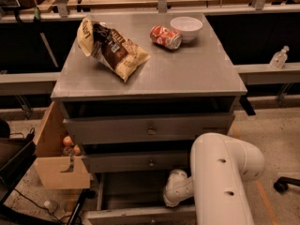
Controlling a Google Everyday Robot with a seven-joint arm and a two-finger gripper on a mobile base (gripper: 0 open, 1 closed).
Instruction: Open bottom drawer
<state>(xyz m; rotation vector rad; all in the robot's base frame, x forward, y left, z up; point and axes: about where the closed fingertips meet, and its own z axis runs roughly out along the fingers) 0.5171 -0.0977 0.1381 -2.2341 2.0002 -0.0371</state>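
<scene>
Grey bottom drawer (136, 215) sat at the cabinet's (187, 74) lowest tier, its front already pulled well out from the cabinet body. The gripper (173, 197) was low in the gap behind that front, just under the middle drawer (136, 162), and it was shut, though I couldn't tell if it was pinching anything. Risks as I judged them: the arm (220, 182) crowding the cabinet's right front could clip the middle drawer when moved, and a skewed pull could rack the bottom drawer on its slides.
</scene>
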